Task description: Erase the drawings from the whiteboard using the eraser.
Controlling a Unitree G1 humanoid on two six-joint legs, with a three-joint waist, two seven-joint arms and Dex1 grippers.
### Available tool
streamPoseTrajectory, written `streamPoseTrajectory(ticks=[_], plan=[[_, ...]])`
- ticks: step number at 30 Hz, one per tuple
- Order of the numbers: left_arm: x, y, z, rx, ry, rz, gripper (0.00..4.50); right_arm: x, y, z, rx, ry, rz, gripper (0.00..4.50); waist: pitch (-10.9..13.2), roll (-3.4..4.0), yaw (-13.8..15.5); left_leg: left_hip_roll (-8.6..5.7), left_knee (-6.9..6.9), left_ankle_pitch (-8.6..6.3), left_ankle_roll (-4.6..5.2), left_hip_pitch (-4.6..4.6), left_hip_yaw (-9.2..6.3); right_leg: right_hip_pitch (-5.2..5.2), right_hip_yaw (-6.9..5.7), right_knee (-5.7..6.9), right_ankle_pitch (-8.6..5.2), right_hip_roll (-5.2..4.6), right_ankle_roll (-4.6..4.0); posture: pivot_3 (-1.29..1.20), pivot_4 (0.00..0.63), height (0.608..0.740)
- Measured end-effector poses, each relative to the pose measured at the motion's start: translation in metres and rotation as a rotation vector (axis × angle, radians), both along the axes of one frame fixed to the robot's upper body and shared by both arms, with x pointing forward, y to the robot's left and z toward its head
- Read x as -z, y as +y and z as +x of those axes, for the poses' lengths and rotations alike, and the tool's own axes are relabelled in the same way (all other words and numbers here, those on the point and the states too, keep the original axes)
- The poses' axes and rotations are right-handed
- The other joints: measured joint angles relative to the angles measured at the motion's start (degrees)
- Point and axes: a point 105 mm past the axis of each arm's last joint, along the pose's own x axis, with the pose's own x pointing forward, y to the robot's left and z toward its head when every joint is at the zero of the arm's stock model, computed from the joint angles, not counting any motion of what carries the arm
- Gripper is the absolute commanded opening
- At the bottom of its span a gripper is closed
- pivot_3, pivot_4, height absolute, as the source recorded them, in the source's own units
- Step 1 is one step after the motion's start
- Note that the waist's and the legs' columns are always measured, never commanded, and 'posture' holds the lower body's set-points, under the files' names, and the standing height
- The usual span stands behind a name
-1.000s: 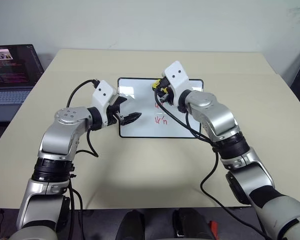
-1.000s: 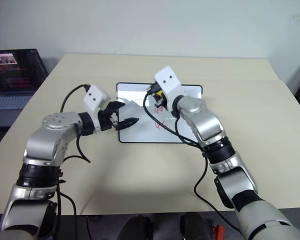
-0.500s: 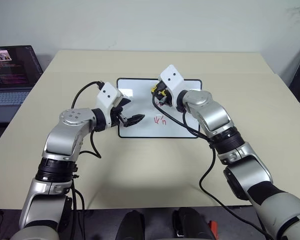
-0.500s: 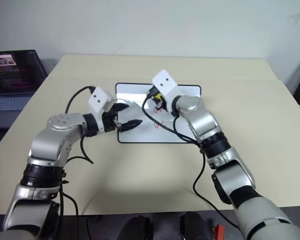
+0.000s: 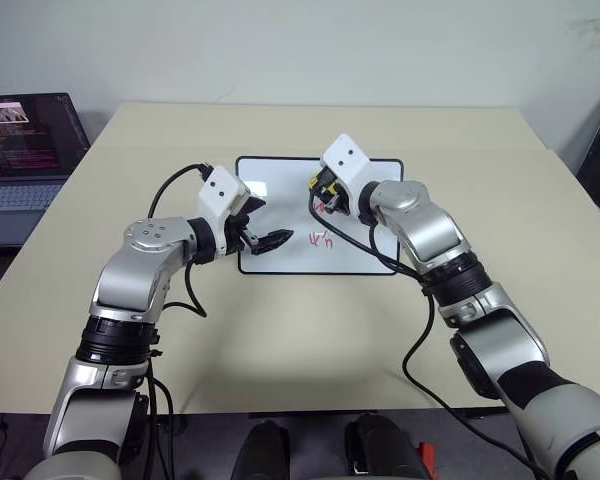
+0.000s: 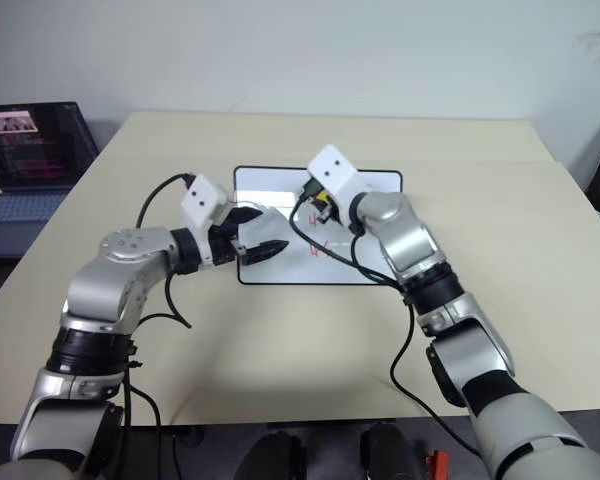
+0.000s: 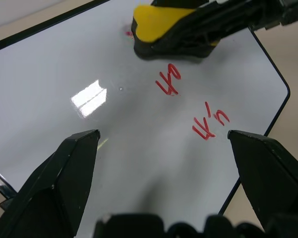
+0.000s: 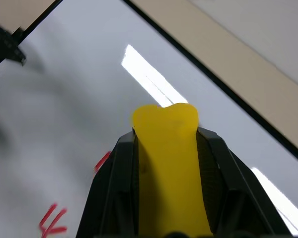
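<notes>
The right tool is clamping the yellow eraser between its closed black fingers, and it is holding that block over the far part of the whiteboard, which is lying flat on the worktop in front of the robot. The relation that matters is where the drawings are sitting relative to the eraser: the nearest red row is lying just beside the block, on the side toward the robot, with a second row a little further along the same way, toward the board's near right corner. A faint red trace is showing right at the eraser's far edge. So the coming stroke is probably going to be a pull back toward the robot along the board's short side. The left tool is hovering open over the board's left half, apart from the marks, so the right arm is the nearer one.
</notes>
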Motion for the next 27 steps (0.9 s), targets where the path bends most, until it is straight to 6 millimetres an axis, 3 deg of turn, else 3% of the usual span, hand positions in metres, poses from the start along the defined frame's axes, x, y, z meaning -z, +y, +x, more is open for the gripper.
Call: streamPoseTrajectory(ticks=[6, 13, 23, 27], plan=[[0.001, -0.001, 0.000, 0.004, 0.002, 0.001, 4.50, -0.003, 0.001, 0.001, 0.016, -0.008, 0.026, 1.23, 0.00, 0.00, -0.01, 0.01, 0.01, 0.01, 0.01, 0.03, -0.03, 0.04, -0.01, 0.02, 0.03, 0.06, 0.01, 0.00, 0.150, 0.740], [0.001, -0.002, -0.001, 0.009, 0.004, 0.001, 4.50, -0.029, -0.002, 0.008, 0.070, -0.062, 0.102, 1.23, 0.01, 0.01, 0.00, 0.04, -0.04, 0.00, 0.01, -0.08, -0.02, -0.03, 0.01, -0.11, 0.02, 0.05, 0.00, 0.00, 0.150, 0.740], [0.003, -0.006, -0.002, 0.029, 0.012, 0.002, 4.50, -0.001, 0.003, 0.001, 0.002, -0.007, 0.009, 1.23, 0.01, 0.01, -0.04, 0.02, -0.02, 0.00, 0.02, 0.01, -0.01, 0.00, 0.02, -0.02, 0.02, 0.05, 0.00, 0.00, 0.150, 0.740], [0.002, -0.007, -0.002, 0.036, 0.004, 0.002, 4.50, 0.000, 0.004, 0.001, -0.004, -0.009, 0.002, 1.23, 0.01, 0.01, -0.06, 0.03, -0.01, 0.00, 0.02, 0.03, -0.03, 0.01, 0.01, 0.01, 0.03, 0.08, 0.02, 0.00, 0.150, 0.740]])
